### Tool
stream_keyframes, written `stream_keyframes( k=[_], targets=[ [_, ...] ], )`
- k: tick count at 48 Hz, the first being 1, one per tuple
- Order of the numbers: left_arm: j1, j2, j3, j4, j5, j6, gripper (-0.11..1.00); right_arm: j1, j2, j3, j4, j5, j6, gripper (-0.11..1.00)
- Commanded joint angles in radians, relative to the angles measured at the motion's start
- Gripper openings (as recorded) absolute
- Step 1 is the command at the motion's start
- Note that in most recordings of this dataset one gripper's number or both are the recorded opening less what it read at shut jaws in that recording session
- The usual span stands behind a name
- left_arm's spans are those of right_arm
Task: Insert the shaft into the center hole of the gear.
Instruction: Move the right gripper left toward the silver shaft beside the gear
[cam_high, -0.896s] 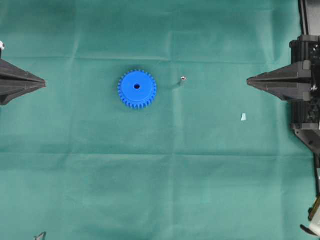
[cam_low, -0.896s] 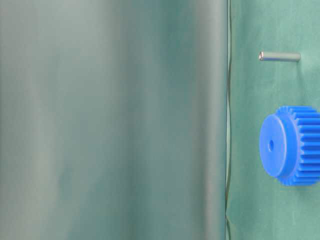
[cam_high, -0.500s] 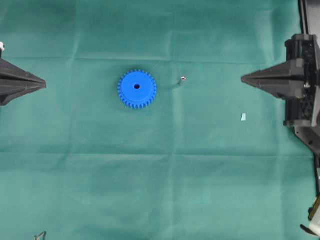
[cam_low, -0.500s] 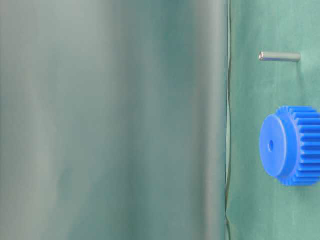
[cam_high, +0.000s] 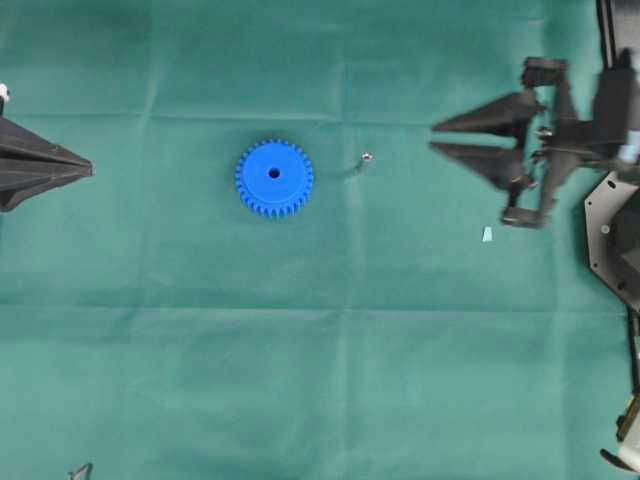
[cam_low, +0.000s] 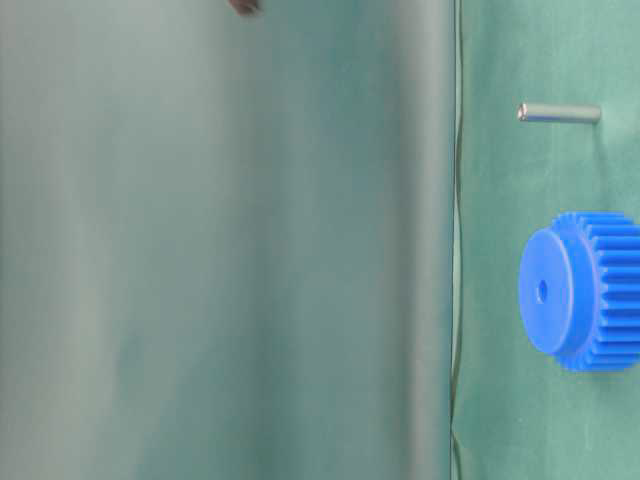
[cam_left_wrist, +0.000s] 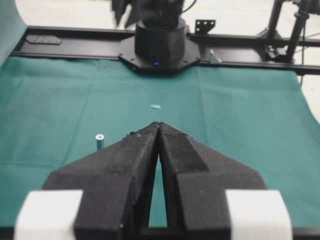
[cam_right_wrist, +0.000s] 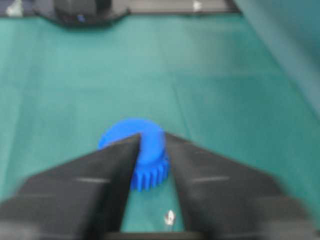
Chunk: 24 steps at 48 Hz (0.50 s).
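- The gear (cam_high: 274, 178) lies flat on the green cloth (cam_high: 300, 380), and everything else here is placed by it.
- The hole (cam_high: 274, 173) is a small dark dot in the middle of the gear's round hub.
- The shaft (cam_high: 366, 158) stands upright on the cloth, near the gear on its right side in the overhead view. It does not touch the gear.
- The right gripper (cam_high: 433, 137) is to the right of the gear, past the shaft and apart from it. It lies nearly level and its tips point toward the gear.
- Its two fingers (cam_high: 490, 113) stand apart with a clear gap between them, and nothing is between them.
- From the right wrist view, the gear (cam_right_wrist: 136, 152) shows in that gap, with the shaft (cam_right_wrist: 169, 217) just in front of it. This view is blurry.
- The left gripper (cam_high: 90, 169) is well to the left of the gear, at the edge of the overhead view, and its tip points toward the gear.
- From the left wrist view its fingers (cam_left_wrist: 180, 150) are pressed together at the tip, and nothing is held.
- A small pale scrap (cam_high: 487, 234) lies on the cloth far to the right of the gear, below the right gripper in the overhead view.
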<state>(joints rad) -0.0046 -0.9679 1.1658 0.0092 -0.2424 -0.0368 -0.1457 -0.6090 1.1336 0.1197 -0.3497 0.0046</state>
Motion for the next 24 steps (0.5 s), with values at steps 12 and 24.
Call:
stream_keyframes(
  k=[12,24],
  targets=[
    [0.002,0.005,-0.025,0.003,-0.005,0.000,0.02,-0.008,0.318,-0.092,0.057,-0.075,-0.002,0.80],
    [0.003,0.005,-0.023,0.003,0.005,-0.002,0.02,-0.021,0.492,-0.109,0.107,-0.147,-0.002,0.78]
  ],
)
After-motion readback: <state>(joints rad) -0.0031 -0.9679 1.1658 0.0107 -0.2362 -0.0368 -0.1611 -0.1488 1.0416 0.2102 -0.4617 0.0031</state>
